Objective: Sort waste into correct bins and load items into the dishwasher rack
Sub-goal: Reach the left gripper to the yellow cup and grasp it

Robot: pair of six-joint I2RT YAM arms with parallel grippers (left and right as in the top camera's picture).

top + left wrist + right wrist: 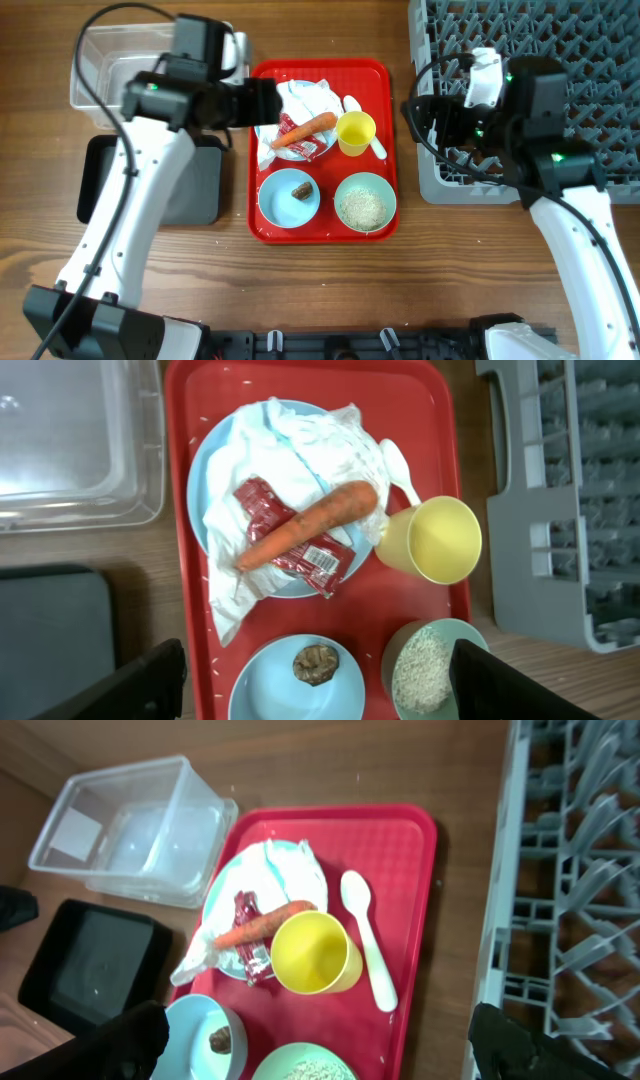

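Overhead: the carrot (305, 129) lies slantwise on the tissue (300, 97) in the red tray (385, 75), the left gripper (265, 103) just beside it, the right gripper (432, 112) well apart by the rack (600, 40). Left wrist: fingers (150, 682) wide apart, empty; the carrot lies ahead, its length nearer along their gap than across, so a wrist turn looks needed. Right wrist: fingers (125, 1040) also apart, empty.

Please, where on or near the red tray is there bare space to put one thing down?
On the red tray, only the corner past the spoon, toward the rack, is bare. The table on the robot's side of the tray is also free. Around the cup, the blue bowl and the green bowl it is crowded.
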